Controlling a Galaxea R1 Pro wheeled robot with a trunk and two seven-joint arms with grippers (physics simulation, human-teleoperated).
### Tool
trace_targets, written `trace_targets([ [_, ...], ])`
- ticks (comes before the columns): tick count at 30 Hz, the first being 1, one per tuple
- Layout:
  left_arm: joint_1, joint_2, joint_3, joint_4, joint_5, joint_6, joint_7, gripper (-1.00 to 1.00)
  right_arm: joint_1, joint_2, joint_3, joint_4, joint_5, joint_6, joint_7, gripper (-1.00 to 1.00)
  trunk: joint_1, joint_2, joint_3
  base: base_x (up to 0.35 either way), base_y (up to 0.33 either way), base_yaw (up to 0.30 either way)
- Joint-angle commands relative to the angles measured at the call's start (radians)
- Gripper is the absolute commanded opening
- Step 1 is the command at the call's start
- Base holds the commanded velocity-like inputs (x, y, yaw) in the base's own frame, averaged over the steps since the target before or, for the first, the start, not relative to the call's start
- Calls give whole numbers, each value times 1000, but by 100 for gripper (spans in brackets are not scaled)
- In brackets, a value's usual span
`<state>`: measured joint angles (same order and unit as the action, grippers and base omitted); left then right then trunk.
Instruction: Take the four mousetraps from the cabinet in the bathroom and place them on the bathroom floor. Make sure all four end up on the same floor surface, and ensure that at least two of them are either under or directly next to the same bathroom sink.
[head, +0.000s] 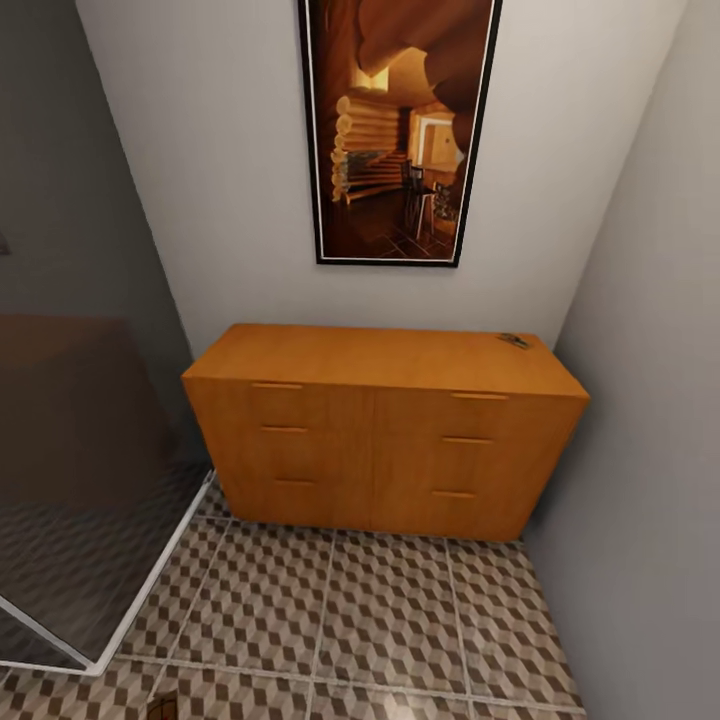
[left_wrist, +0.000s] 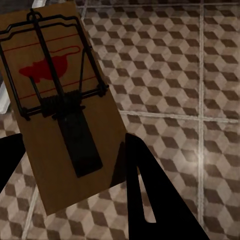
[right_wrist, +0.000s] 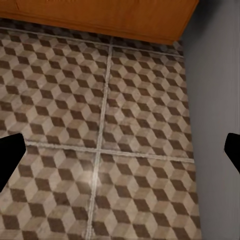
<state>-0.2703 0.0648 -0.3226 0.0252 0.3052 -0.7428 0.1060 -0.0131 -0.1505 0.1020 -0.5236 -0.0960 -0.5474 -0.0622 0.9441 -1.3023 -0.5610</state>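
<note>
Below, left pincer (left_wrist: 70, 165) clamped on a mousetrap (left_wrist: 60, 110) above the floor (left_wrist: 175, 75); right pincer (right_wrist: 120, 150) spread wide.

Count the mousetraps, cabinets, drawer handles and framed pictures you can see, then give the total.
Mousetraps: 2 (one on the cabinet top, one between the left fingers)
Cabinet: 1
Handles: 6
Picture: 1
Total: 10

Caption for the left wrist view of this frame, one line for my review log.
Left gripper holds a mousetrap, its red mouse print facing the camera, above the cube-patterned bathroom floor.
</note>
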Motion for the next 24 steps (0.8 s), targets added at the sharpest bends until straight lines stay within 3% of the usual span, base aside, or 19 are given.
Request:
trace_targets([
  [1, -1, 0, -9, 3, 0, -4, 8, -100, -1, -1, 8, 0, -10, -3, -5, 100, 0, 0, -1, 163, -77, -55],
  [10, -1, -1, -10, 14, 0, -4, 7, -100, -1, -1, 8, 0, -10, -3, -5, 100, 0, 0, -1, 76, -23, -138],
  [16, -1, -16, -10, 49, 0, 8, 10, -100, -1, -2, 8, 0, -10, -3, -5, 100, 0, 0, -1, 2, -1, -16],
  [20, 6, -13, -10, 53, 0, 42, 10, -100, -1, -1, 8, 0, -10, -3, -5, 100, 0, 0, -1, 0, 0, -2],
  [24, 49, -3, -10, 55, 0, 109, 10, -100, -1, -1, 8, 0, -10, -3, -5, 100, 0, 0, -1, 0, 0, 0],
])
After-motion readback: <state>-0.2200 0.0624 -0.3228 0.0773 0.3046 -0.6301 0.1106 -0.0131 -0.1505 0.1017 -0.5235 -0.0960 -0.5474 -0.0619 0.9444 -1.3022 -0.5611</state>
